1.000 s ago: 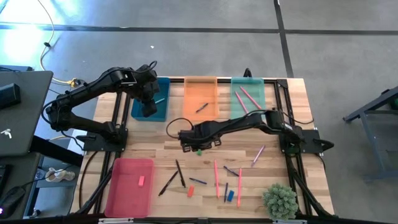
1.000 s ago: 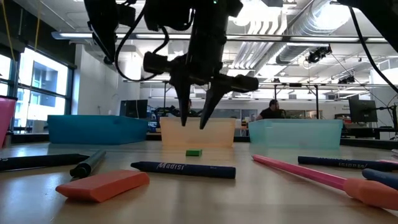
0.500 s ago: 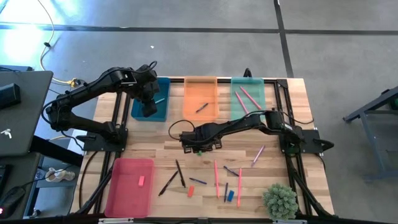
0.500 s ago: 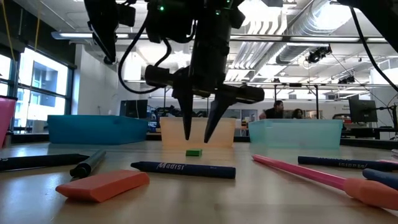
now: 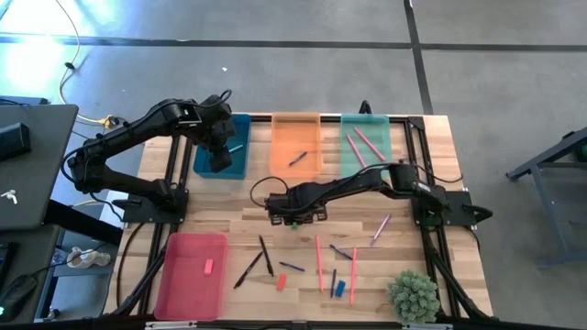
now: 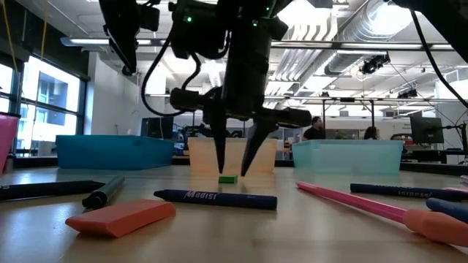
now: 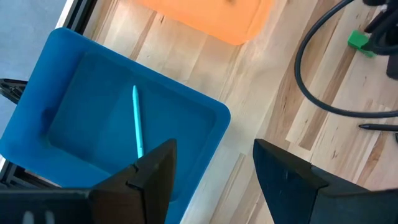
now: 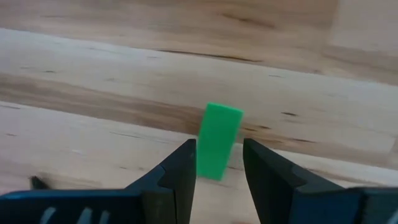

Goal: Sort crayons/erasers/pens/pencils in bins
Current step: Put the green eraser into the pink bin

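Right gripper (image 6: 232, 174) was low over the middle of the counter (image 5: 229, 220), fingers spread and pointing straight down, one on each side of the green eraser (image 6: 227, 178). Wrist view: eraser (image 8: 217, 149) lay flat on the wood in the gap between the two fingertips (image 8: 180, 171), not yet pinched, nothing held. Tips looked level with the block or just above it; contact could not be told.

Step in hand, as judged: pickup of the green eraser, at the point of closing. Next move calls for a last small drop if the tips are not down, then closing squarely on the block's long sides, a lift, and a carry to the pink-red bin (image 5: 190, 275) at the near left corner, where a pink eraser (image 5: 208, 267) already lay.

Green eraser: small bright block, rectangular, clean edges, lying slightly askew to the wood grain. Short and chunky, so likely to pivot if gripped off-centre.

Left gripper (image 7: 211, 168) hung parted and empty above the near edge of the teal-blue bin (image 7: 74, 106), which held one light blue stick (image 7: 137, 127). Arm waiting.

Elsewhere:
- orange bin (image 5: 295, 147) with one dark stick
- mint green bin (image 5: 366, 145) with pink-red sticks
- orange eraser (image 6: 121, 217) and dark blue crayon (image 6: 215, 199) still loose at the near edge
- blue eraser (image 5: 339, 288) among loose sticks
- small green plant (image 5: 412, 295) at the near right corner
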### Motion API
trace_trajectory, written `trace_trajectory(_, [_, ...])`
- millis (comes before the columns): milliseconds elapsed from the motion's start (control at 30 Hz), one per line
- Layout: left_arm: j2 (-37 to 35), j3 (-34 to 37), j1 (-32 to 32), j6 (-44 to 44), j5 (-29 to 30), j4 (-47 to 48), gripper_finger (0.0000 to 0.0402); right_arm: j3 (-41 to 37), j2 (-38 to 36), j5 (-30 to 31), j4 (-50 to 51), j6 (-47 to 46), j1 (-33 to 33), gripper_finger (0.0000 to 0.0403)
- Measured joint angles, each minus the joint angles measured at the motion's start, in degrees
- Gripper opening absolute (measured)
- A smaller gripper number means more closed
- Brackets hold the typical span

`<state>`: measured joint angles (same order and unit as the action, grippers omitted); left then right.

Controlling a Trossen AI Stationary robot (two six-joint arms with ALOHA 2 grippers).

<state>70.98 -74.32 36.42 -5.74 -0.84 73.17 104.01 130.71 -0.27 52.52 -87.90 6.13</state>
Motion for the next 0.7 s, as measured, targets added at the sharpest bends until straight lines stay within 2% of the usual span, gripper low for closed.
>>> trace_trajectory(700, [0.0, 0.0, 0.0, -2.4, 0.2, -0.1, 0.02, 0.3, 1.7, -2.9, -0.3, -0.1, -0.5, 0.0113])
